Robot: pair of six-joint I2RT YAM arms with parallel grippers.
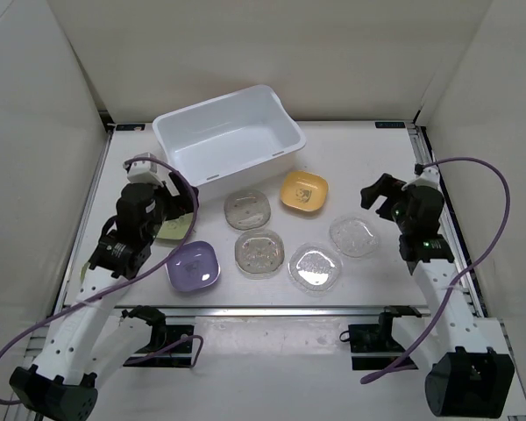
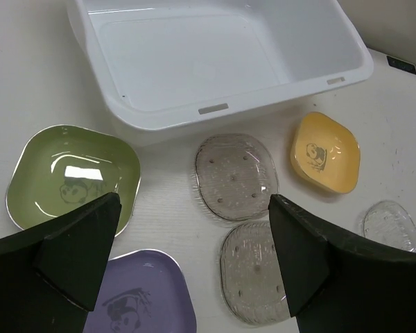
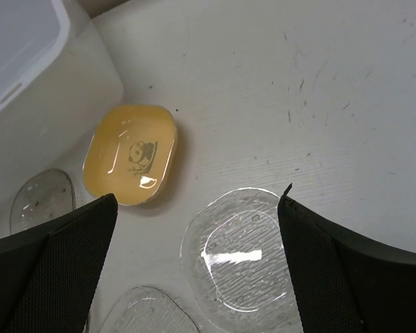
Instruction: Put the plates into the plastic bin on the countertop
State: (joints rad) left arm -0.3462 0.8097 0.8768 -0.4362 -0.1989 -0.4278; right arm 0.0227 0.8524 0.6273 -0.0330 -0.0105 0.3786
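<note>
The white plastic bin [image 1: 171, 145] stands empty at the back left of the countertop [image 1: 368, 158]; it also shows in the left wrist view [image 2: 215, 111]. Several plates lie in front of it: green [image 2: 73, 173], purple [image 1: 193, 265], yellow [image 1: 303, 191], two smoky ones [image 1: 247, 209] [image 1: 259, 252] and two clear ones [image 1: 315, 266] [image 1: 354, 235]. My left gripper [image 1: 182, 203] is open and empty above the green and purple plates. My right gripper [image 1: 375, 195] is open and empty above the right clear plate [image 3: 239, 253], with the yellow plate [image 3: 130, 154] to its left.
White panels wall the countertop at the back and both sides. A metal rail [image 1: 263, 309] runs along the front edge. Purple cables loop from both arms.
</note>
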